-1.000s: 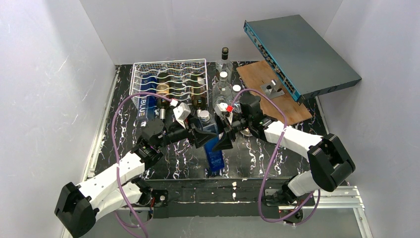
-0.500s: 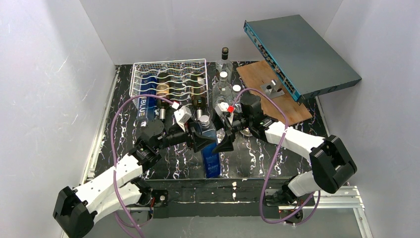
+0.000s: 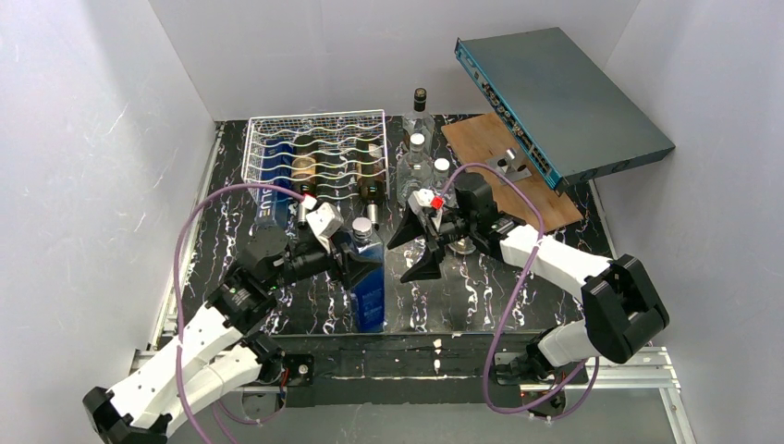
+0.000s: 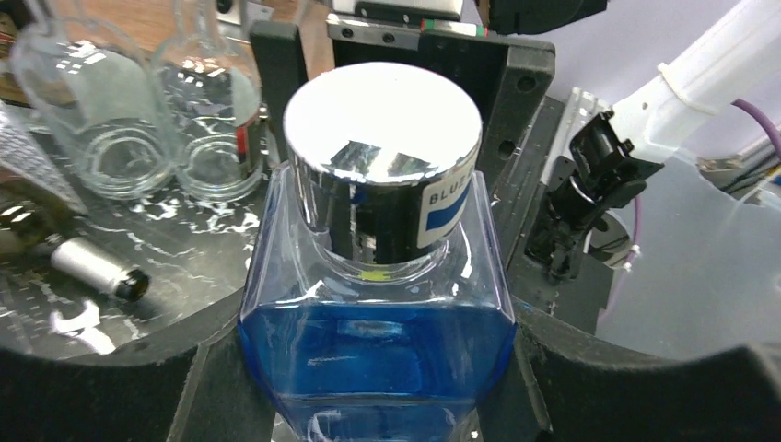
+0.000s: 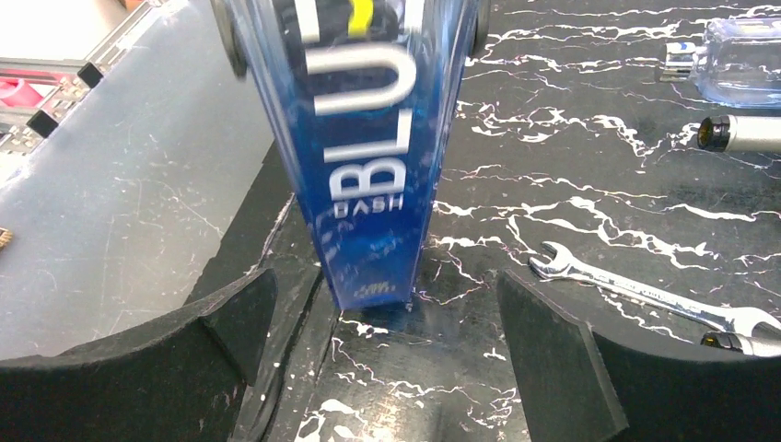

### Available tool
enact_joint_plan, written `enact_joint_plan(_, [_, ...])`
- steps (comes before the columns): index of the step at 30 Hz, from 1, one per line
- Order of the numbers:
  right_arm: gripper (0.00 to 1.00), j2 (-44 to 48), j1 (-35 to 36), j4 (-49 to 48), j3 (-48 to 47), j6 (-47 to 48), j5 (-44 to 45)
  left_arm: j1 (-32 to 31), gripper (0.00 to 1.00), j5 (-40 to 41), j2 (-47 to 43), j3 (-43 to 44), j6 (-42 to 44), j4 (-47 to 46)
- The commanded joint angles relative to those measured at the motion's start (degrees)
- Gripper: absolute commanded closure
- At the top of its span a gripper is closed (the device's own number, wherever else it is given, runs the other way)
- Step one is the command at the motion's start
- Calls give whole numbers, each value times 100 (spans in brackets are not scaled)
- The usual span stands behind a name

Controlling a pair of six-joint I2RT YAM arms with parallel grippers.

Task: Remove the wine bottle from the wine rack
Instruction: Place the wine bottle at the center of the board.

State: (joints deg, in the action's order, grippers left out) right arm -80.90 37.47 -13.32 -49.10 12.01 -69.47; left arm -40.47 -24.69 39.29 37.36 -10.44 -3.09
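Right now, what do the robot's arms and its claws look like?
The left arm and the right arm both have white shells with chunky black joints. A purple cable loops along each one. The left gripper and the right gripper have black, wedge-shaped fingers. There is a small red patch by the right gripper's wrist.

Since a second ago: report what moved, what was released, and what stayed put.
The right tool opened, letting go of the blue bottle, and drew back a little. The left tool, shut on the bottle, carried it toward the left. The wine rack with its remaining bottles, the clear bottles and the wooden board stayed where they were.
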Motion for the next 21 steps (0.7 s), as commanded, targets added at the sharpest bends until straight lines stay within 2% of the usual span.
enact_joint_plan(1, [2,198,-47,240,-240,357,-99,8,100,577,-351,933,512,750])
enact_joint_plan(6, [2,202,-56,673,-238,857,27,4,100,1115,-369,1497,902,1662])
enact_joint_plan(12, [2,310,-66,1751,-406,1758,279,10,100,1967,-274,2132,1392,2508])
enact_joint_plan(16, [2,379,-74,2277,-484,2154,564,8,100,2707,-181,2462,1568,2836])
enact_joint_plan(21, [1,474,-74,2370,-423,2278,765,15,100,3614,-148,2621,1756,2919])
